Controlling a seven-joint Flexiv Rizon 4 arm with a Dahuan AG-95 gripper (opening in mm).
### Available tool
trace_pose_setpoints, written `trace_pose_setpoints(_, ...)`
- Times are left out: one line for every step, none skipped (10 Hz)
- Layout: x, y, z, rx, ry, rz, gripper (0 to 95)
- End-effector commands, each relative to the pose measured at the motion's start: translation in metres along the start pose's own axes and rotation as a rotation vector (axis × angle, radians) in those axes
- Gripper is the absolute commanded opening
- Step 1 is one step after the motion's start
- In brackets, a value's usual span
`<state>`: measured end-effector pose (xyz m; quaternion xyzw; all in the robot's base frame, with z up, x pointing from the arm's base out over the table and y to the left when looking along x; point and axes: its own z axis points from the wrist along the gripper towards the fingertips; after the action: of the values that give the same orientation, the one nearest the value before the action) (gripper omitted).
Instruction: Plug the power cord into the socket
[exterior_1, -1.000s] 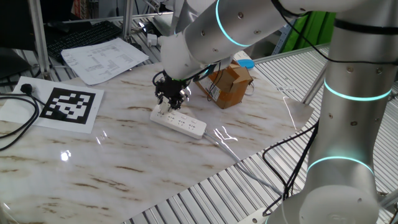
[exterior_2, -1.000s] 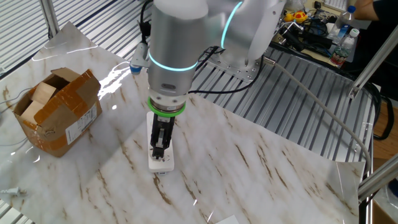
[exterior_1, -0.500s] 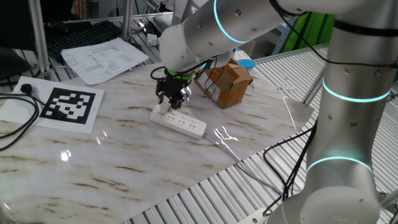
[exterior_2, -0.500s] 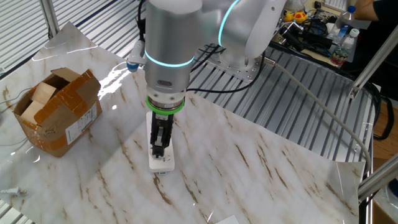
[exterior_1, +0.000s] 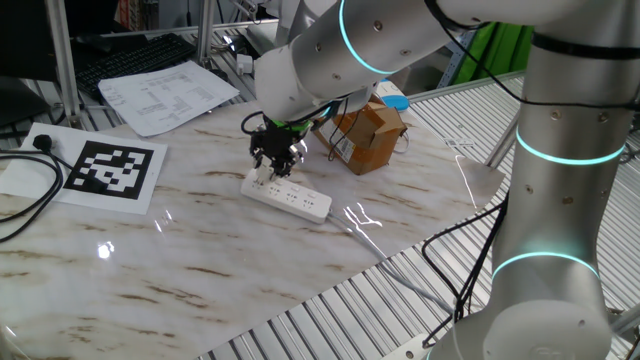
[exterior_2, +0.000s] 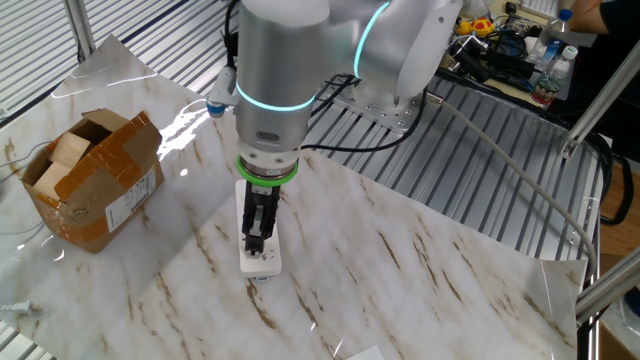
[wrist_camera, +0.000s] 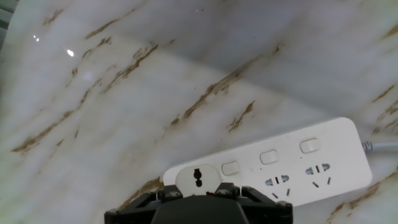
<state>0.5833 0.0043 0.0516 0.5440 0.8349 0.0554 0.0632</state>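
The socket (wrist_camera: 292, 163) is a long white power strip lying flat on the marble table, with switches and outlets in a row. The power cord's small round white plug (wrist_camera: 198, 179) sits between my fingers, over the strip's near end. My gripper (wrist_camera: 198, 191) is shut on it. In one fixed view the gripper (exterior_1: 272, 167) points down at the left end of the socket (exterior_1: 295, 198). In the other fixed view the gripper (exterior_2: 256, 240) stands upright on the near end of the socket (exterior_2: 264, 264). I cannot tell whether the plug's pins are in an outlet.
An open brown cardboard box (exterior_1: 368, 135) stands just behind the strip, at the left in the other fixed view (exterior_2: 90, 180). A printed marker sheet (exterior_1: 110, 170), loose papers (exterior_1: 165, 95) and a black cable (exterior_1: 30, 210) lie to the left. Metal slats border the marble top.
The arm's upper housing has shifted slightly to the left. The gripper stays at the strip's end with the plug still in it.
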Motion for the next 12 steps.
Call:
trace_pose_setpoints(0.0010,0.0014,0.0016,0.000,0.001,0.007,0.0)
trace_pose_setpoints(0.0018,0.0014,0.0019,0.002,-0.002,0.006,0.0)
trace_pose_setpoints(0.0026,0.0015,0.0014,0.002,-0.003,0.005,0.0)
trace_pose_setpoints(0.0037,0.0017,0.0007,0.001,-0.003,0.004,0.0)
trace_pose_setpoints(0.0053,0.0020,0.0003,0.001,-0.005,0.007,0.0)
trace_pose_setpoints(0.0060,0.0025,0.0002,0.001,-0.006,0.007,0.0)
trace_pose_setpoints(0.0061,0.0027,0.0009,0.000,-0.004,0.007,0.0)
trace_pose_setpoints(0.0063,0.0028,0.0017,-0.002,0.002,0.013,0.0)
trace_pose_setpoints(0.0063,0.0029,0.0019,-0.002,0.003,0.018,0.0)
trace_pose_setpoints(0.0063,0.0029,0.0021,0.003,0.009,0.026,0.0)
trace_pose_setpoints(0.0063,0.0029,0.0022,0.008,0.011,0.026,0.0)
trace_pose_setpoints(0.0064,0.0029,0.0027,0.013,0.014,0.026,0.0)
